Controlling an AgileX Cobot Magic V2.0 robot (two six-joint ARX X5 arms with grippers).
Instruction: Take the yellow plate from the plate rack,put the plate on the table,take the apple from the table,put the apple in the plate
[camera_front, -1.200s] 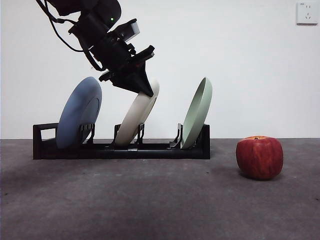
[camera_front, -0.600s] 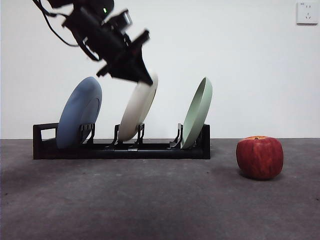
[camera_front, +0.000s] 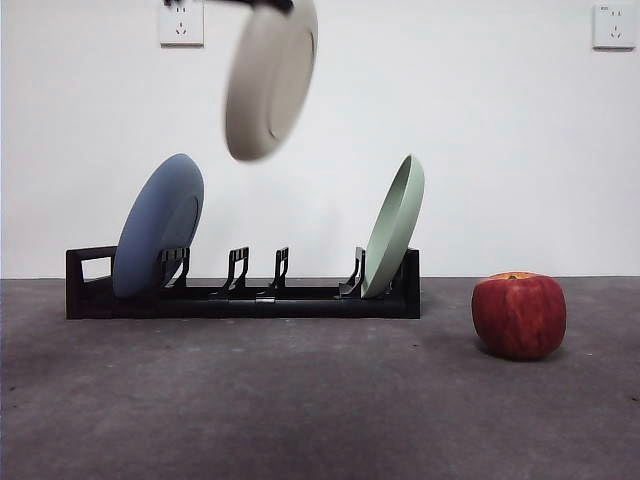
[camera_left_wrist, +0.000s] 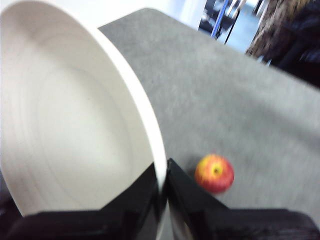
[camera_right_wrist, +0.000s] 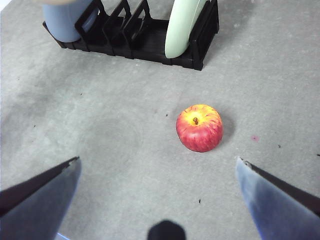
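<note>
Step one basically done: left claw (camera_left_wrist: 162, 192) clamped on rim of yellow plate (camera_front: 270, 80), plate hanging tilted in air, high above plate rack (camera_front: 240, 295), middle slots bare. Next up, lower it flat onto bench (camera_front: 300, 400), open patch between rack and apple (camera_front: 519, 315), which sits at 3 o'clock from rack. Right claw (camera_right_wrist: 160, 200) waiting on near side of apple, spread wide, holding nothing. Blue plate (camera_front: 158, 225) and green plate (camera_front: 394, 225) in rack, so don't clip them.

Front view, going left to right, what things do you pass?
Rack handle loop → blue plate → yellow plate held up in the air → pale green plate → apple.
</note>
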